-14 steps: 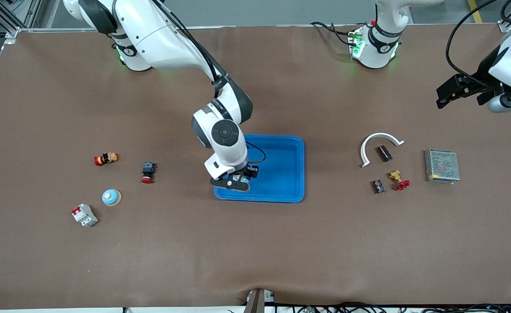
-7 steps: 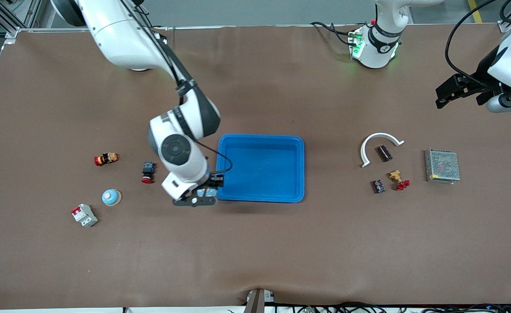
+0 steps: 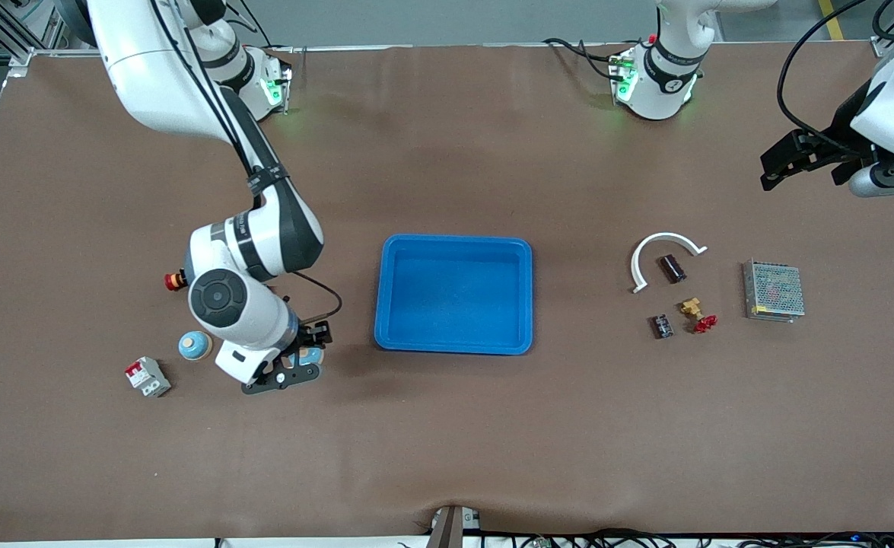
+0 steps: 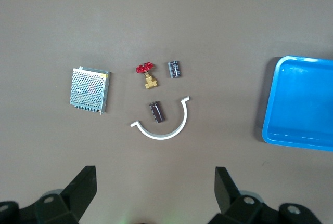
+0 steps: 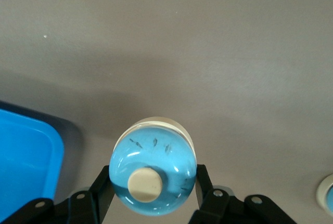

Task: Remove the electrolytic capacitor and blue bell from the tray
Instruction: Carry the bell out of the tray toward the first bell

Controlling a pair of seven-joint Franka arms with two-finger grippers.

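- Blue bell [image 5: 153, 174], glossy dome with a cream button on top and a pale rim under it; a few dark flecks on the shell. It sits clamped between the two black fingers [image 5: 101, 185] of the right gripper [image 3: 294, 364], above bare table between the blue tray [image 3: 454, 346] and the small parts at the right arm's end.
- Second blue bell [image 3: 195, 345] sits on the table beside that gripper, near a red-and-grey breaker [image 3: 147, 377]. A red-tipped part [image 3: 175, 280] lies farther from the front camera, half hidden by the right arm.
- Tray at table centre, nothing seen in it.
- Capacitor [image 3: 672, 267]: dark, short cylinder lying inside the curve of a white arc piece [image 3: 663, 240], toward the left arm's end. A second dark capacitor [image 3: 662, 326] lies nearer the front camera, just beside a brass valve with a red handle [image 3: 696, 313].
- Metal mesh power supply [image 3: 773, 291] lies past the valve, toward the table end.
- Left gripper [image 4: 153, 195] waits up in the air over that group, fingers spread wide, holding nothing.
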